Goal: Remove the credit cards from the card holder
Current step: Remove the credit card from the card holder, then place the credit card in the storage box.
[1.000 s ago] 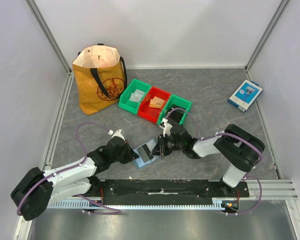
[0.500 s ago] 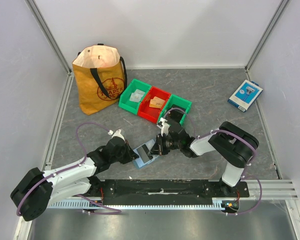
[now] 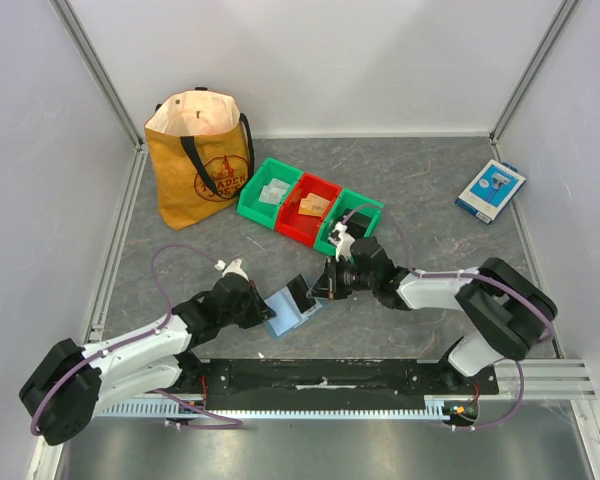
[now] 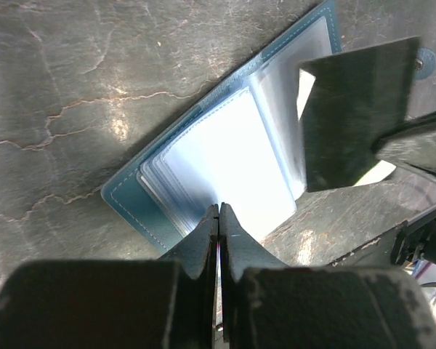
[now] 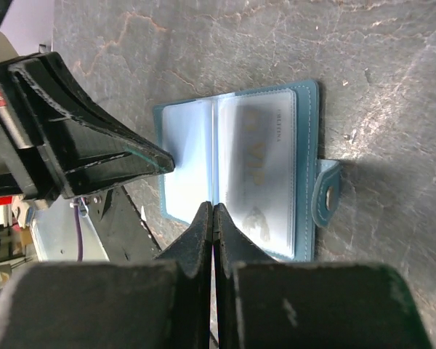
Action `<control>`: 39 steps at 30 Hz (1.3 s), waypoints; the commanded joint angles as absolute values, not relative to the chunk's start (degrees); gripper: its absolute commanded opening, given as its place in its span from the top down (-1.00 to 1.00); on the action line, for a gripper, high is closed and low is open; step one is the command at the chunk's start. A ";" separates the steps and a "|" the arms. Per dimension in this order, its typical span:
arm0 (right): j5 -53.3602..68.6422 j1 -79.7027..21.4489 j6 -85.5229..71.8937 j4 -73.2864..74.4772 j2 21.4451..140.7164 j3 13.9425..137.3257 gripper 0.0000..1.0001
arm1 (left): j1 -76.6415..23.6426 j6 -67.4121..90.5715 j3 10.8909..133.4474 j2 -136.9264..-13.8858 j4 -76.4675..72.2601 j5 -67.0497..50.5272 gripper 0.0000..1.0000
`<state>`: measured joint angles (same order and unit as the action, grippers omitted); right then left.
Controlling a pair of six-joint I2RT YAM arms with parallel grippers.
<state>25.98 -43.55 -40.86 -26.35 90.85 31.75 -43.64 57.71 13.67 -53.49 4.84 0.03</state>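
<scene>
Probably lab: white-walled test enclosure (image 3: 310,60)

bins (image 3: 308,212) behind card holder (image 3: 285,315), bare floor (image 3: 430,180) toward box (image 3: 490,190)

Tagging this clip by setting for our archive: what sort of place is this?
Probably a robot lab test cell: white walls on aluminium posts enclose a grey table, and two arms are bolted to a rail at its edge.
</scene>
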 commanded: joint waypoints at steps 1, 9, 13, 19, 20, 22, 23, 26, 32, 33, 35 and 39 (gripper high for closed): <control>22.51 -43.24 -40.95 -20.23 83.51 31.73 1.00 | -43.86 52.04 16.78 -51.34 14.05 4.39 0.81; 16.88 -43.24 -45.78 -11.61 72.87 33.84 1.00 | -47.72 37.46 26.97 -44.13 17.84 12.12 -0.27; 14.77 -43.24 -48.68 -8.71 69.00 34.54 1.00 | -53.77 27.54 30.84 -43.24 16.09 16.42 -0.40; 12.49 -43.24 -53.52 -7.03 64.26 34.37 1.00 | -67.04 9.45 33.22 -45.69 8.63 25.47 -0.61; 12.05 -43.24 -54.05 -6.86 63.47 34.28 1.00 | -69.24 6.19 33.14 -46.83 7.13 26.97 -0.62; 11.43 -43.24 -54.84 -6.51 62.23 34.36 1.00 | -73.46 0.65 32.78 -48.59 3.62 30.57 -0.63; 11.43 -43.24 -55.19 -6.33 61.62 34.45 1.00 | -75.04 -2.95 32.61 -49.47 1.17 32.41 -0.63; 11.51 -43.24 -55.28 -4.93 60.56 34.98 1.00 | -78.65 -10.70 30.68 -51.85 -7.62 35.41 -0.63; 11.34 -43.24 -56.78 -4.48 58.28 34.80 1.00 | -82.35 -23.18 29.62 -59.74 -22.74 40.08 -0.54; 11.34 -43.24 -56.86 -4.48 57.92 34.72 1.00 | -82.70 -24.77 29.88 -61.68 -23.98 40.51 -0.52; 10.99 -43.24 -57.30 -4.48 57.22 34.54 1.00 | -83.41 -27.49 30.15 -64.94 -27.23 41.92 -0.48; 10.55 -43.16 -57.74 -3.87 55.64 34.45 1.00 | -84.55 -31.72 30.15 -69.69 -33.12 44.90 -0.39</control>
